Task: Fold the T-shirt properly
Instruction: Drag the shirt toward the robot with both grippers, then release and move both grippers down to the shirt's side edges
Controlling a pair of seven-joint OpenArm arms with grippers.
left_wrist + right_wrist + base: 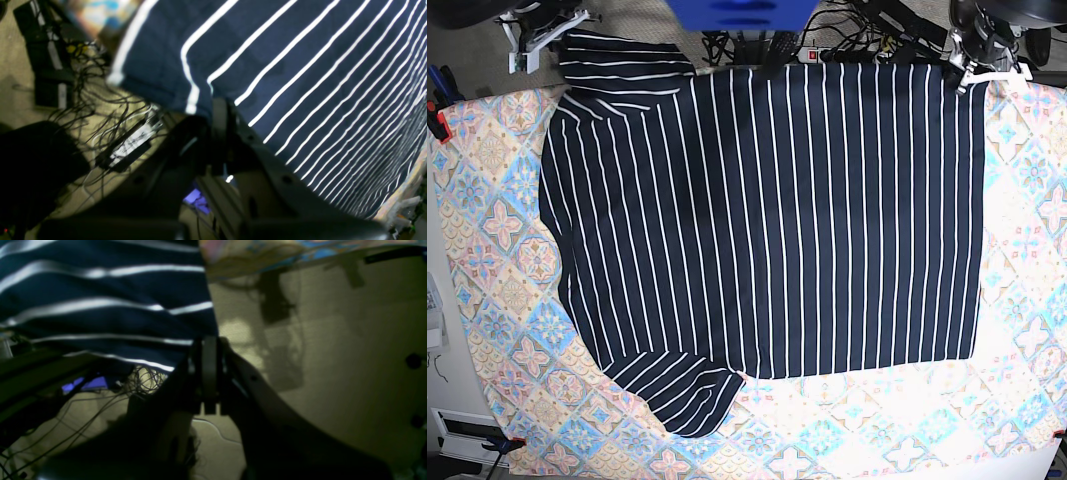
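The dark navy T-shirt (767, 220) with thin white stripes lies spread flat, with one sleeve at the near left and one at the far left. My left gripper (972, 75) is at the shirt's far right corner. In the left wrist view it (220, 110) is shut on the shirt's edge (300, 66), which is lifted off the table. My right gripper (537, 45) is at the far left sleeve. In the right wrist view it (208, 346) is shut on the striped fabric (100, 290), also lifted.
The pastel tile-patterned cloth (1027, 200) covers the table under the shirt. Beyond the table's far edge, cables and a power strip (126, 146) lie on the floor. A blue block (742, 12) sits at the far middle. A red clamp (437, 120) holds the cloth's left edge.
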